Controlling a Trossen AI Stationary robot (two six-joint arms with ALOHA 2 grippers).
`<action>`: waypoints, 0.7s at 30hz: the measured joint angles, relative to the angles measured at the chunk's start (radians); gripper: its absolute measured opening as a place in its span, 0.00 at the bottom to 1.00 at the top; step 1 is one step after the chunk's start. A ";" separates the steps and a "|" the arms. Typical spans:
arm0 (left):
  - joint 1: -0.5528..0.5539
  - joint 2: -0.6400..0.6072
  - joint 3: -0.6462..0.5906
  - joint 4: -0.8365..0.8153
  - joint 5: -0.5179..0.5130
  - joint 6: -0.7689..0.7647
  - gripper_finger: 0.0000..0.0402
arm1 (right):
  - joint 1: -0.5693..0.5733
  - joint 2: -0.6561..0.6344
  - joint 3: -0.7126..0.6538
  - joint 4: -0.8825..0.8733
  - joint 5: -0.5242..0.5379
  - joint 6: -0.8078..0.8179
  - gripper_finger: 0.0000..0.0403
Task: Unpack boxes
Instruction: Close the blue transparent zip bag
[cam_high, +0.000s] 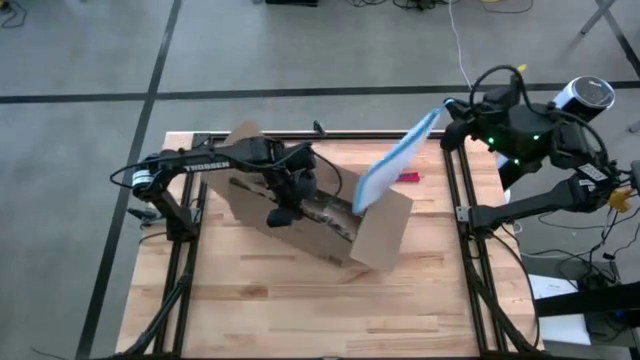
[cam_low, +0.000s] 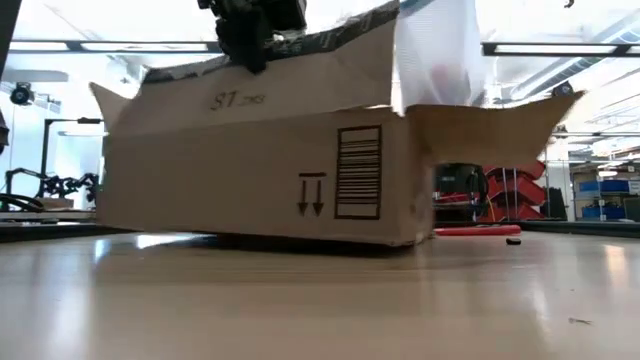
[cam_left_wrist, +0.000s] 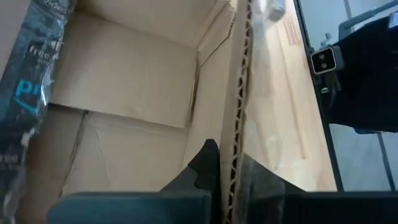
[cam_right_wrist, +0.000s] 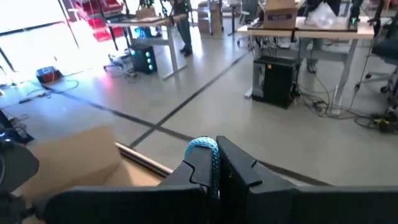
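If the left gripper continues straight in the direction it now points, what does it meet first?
The left gripper, shut on a wall of the cardboard box, points down into the box. It would probably meet the box's inner bottom flaps first, though the depth is unclear.

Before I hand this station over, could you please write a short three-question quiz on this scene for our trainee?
1. True or false: the left hand is clamped on a wall of the cardboard box.
2. What does the right hand hold? A) the red tool B) the clear pouch with a blue edge C) nothing
3. Fill in: the red tool lies on the table, ____ the box.

Key:
1. True; the left wrist view shows its fingers either side of the corrugated edge.
2. B; the pouch hangs lifted over the box.
3. outside
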 joint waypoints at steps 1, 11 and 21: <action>0.000 -0.006 0.000 -0.018 -0.001 0.001 0.00 | 0.000 -0.001 0.006 -0.001 0.000 -0.002 0.00; -0.001 -0.101 -0.001 -0.107 -0.025 0.007 0.00 | 0.000 0.007 0.020 -0.043 0.016 -0.003 0.00; -0.001 -0.205 -0.001 -0.190 -0.023 -0.017 0.00 | 0.000 0.007 0.021 -0.057 0.052 -0.005 0.00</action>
